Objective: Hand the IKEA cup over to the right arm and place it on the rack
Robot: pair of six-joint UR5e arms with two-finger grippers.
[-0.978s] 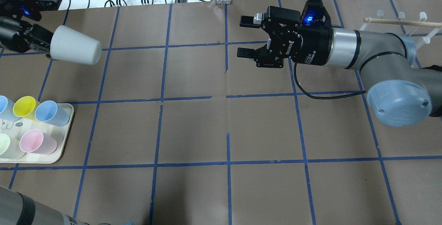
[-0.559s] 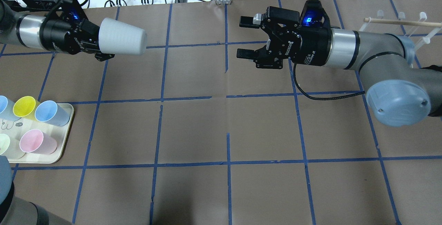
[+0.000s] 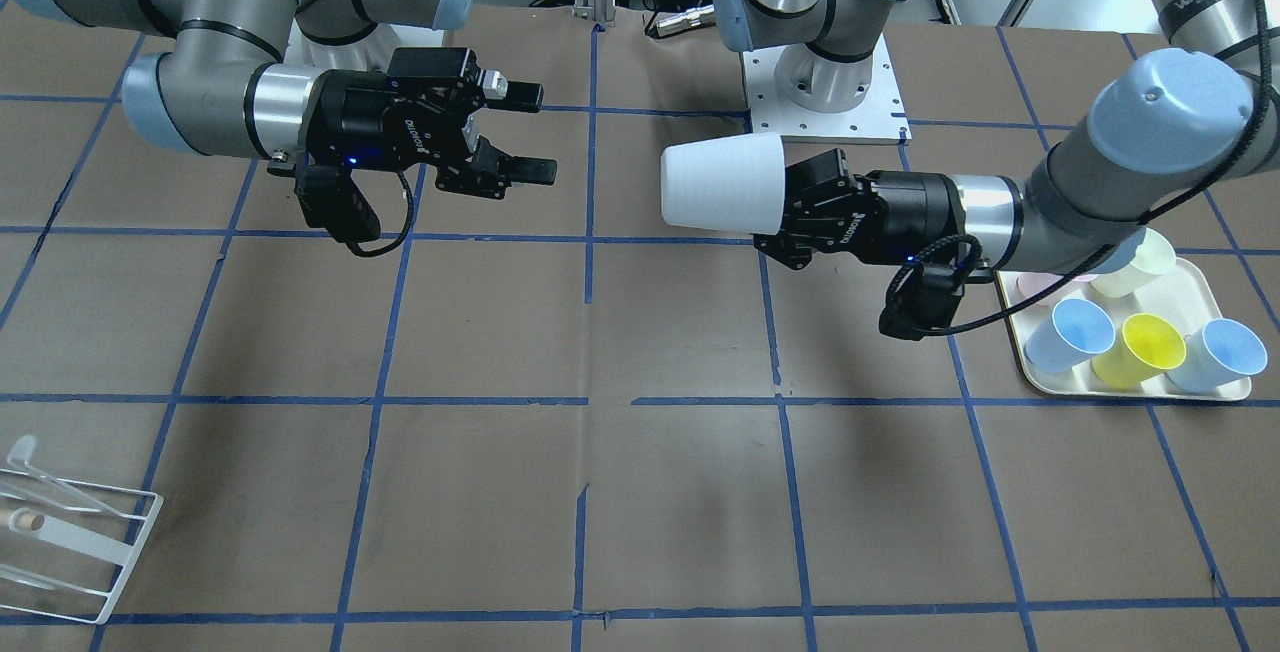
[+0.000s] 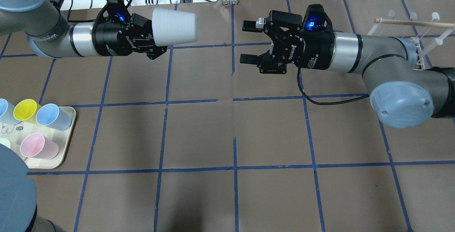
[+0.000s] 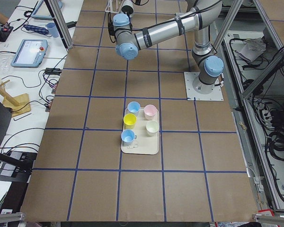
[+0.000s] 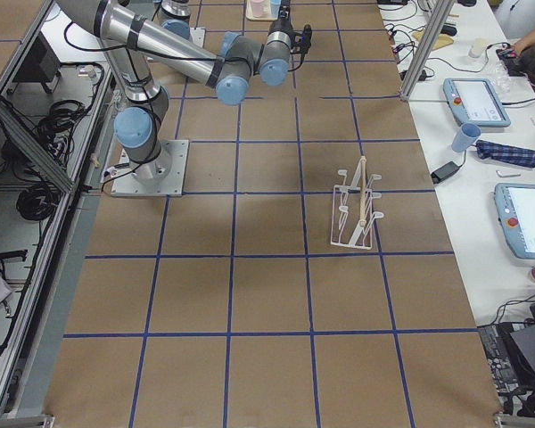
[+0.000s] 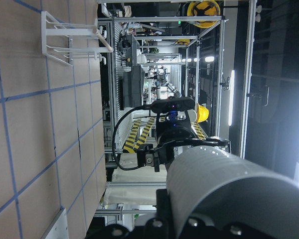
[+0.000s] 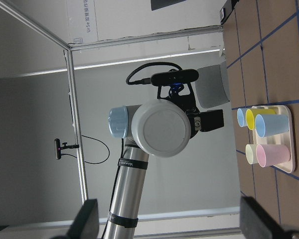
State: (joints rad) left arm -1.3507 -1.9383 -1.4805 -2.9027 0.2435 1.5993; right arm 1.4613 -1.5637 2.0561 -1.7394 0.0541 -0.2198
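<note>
IKEA cup, sideways, pinched by left hand; right hand spread; only exterior right and left wrist show rack whole.

In the overhead view the left arm comes in from the upper left and lies almost level above the surface. Its left gripper points toward the frame's middle, jaws clamped on the IKEA cup. The right arm reaches in from the right edge, its elbow joint at the lower right and its forearm level. The right gripper faces the left gripper across a gap, jaws spread wide, one above the other in the picture.
</note>
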